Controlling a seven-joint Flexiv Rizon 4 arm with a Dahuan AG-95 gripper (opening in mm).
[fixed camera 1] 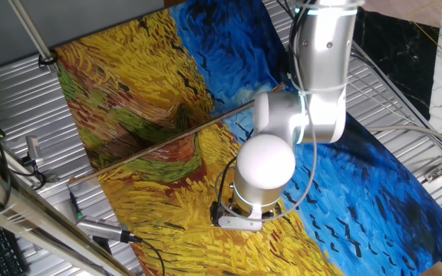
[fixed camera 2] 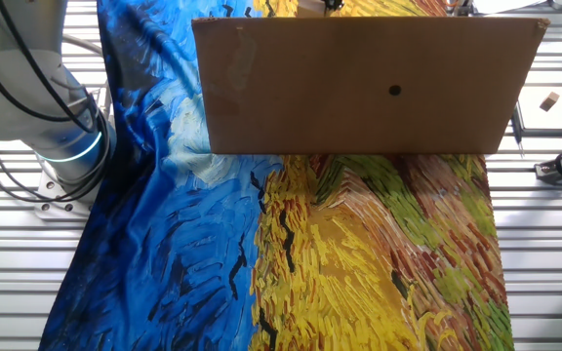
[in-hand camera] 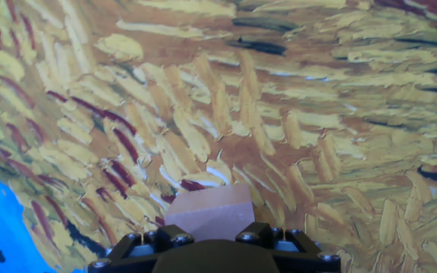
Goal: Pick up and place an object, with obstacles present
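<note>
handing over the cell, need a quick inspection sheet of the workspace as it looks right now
surface: painted cloth over ribbed metal table
job's things: wooden cube at the gripper, grip not visible
clutter: cardboard panel standing on the far side; small block off the cloth
grippers: fingers in view, state unclear
cables: black cable looped by the wrist
surroundings: keyboard and marble-patterned surface near the table

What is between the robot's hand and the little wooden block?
Nothing visible. In the hand view the wooden cube sits right at the gripper, on the painted cloth. The cardboard panel stands farther off across the cloth. Whether the fingers are already holding the cube cannot be told.
</note>
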